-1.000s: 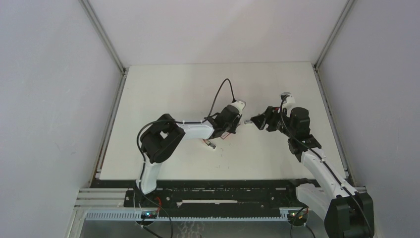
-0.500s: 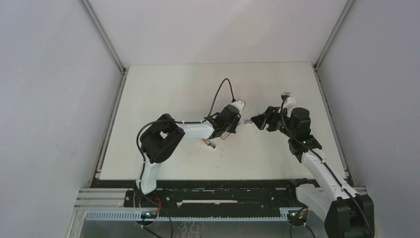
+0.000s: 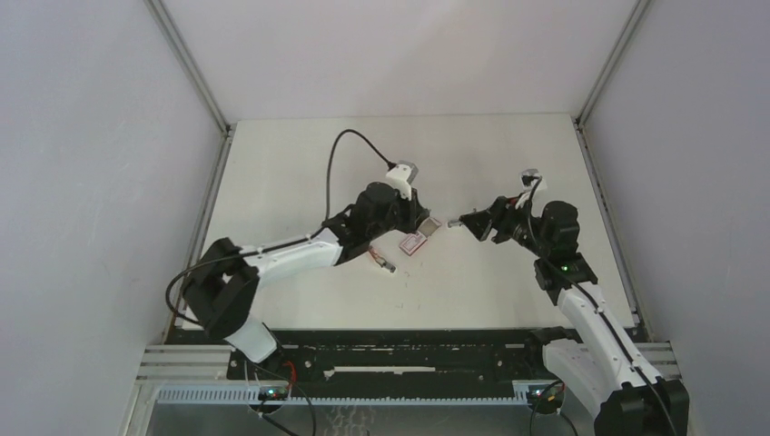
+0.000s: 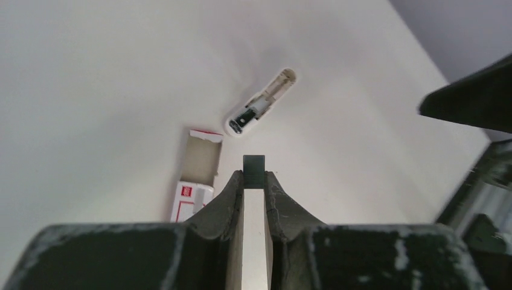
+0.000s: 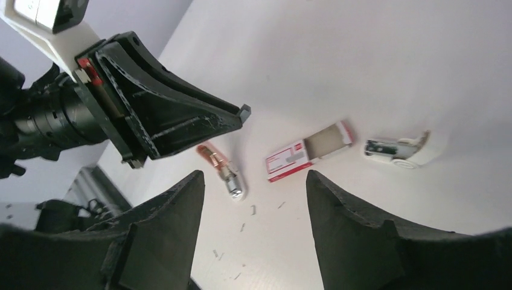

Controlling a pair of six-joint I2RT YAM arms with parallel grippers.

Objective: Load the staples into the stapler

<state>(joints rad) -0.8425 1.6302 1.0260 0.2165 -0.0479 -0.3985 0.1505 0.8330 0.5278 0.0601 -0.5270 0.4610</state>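
Left arm withdrew, baring staples | left tool pinches unidentifiable dark bit | right tool gapes empty

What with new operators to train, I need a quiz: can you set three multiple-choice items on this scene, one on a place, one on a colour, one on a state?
1. Where does the staple box lie?
A. Between the stapler and the small pink and white piece
B. On top of the stapler
C. Under the stapler

2. What colour is the stapler's body?
A. Black
B. White
C. Blue

3. In what state is the staple box?
A. Fully shut
B. Crushed flat
C. Its tray slid partway out

Answers:
1 A: the right wrist view shows one of them on each side of it.
2 B: both wrist views show a white shell.
3 C: the bare tray sticks out of the labelled sleeve.
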